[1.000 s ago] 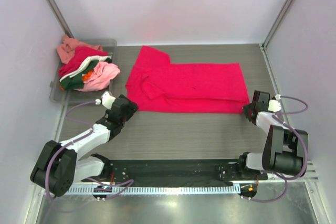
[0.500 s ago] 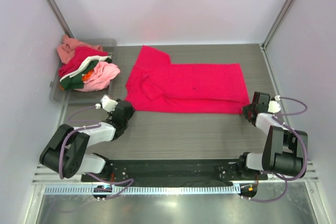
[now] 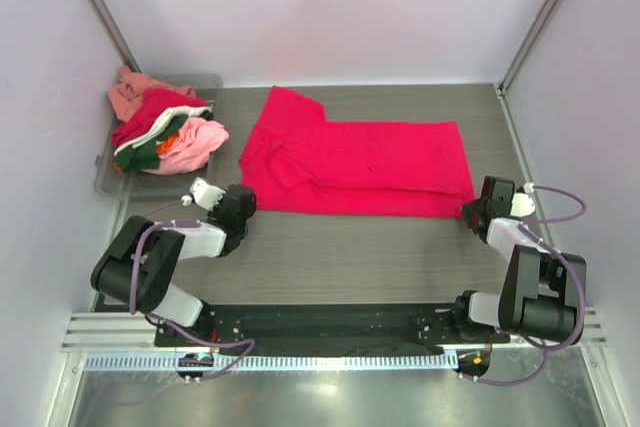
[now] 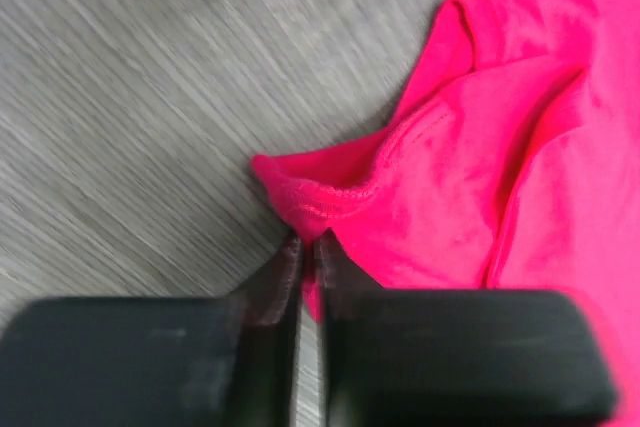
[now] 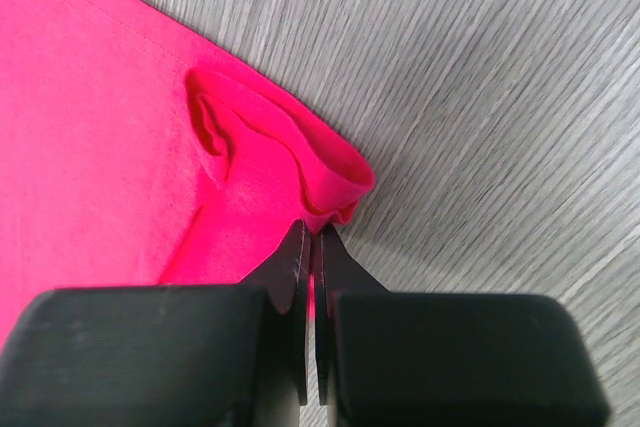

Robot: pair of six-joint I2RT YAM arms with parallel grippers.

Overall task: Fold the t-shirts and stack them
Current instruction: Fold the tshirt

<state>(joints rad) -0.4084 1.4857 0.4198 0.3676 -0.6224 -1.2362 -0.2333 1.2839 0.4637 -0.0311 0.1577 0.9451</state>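
Now, on the surface [image 3: 340,257], we are pinching the crimson t-shirt [image 3: 370,162] by both near corners.
It is lying flat, the other t-shirts [image 3: 165,132] heaped in the tray [image 3: 125,185] far left. The left jaws are clenching its near-left hem [image 4: 320,197], the right jaws its near-right corner [image 5: 320,172]; both bites are looking shallow, so we are planning to raise them together, level and slow.

A grey wood-grain table [image 3: 350,247] carries a crimson t-shirt [image 3: 370,162], spread flat and partly folded. Left of that shirt, just beside its sleeve, sits a clear tray [image 3: 108,179] holding a heap of t-shirts [image 3: 160,127].
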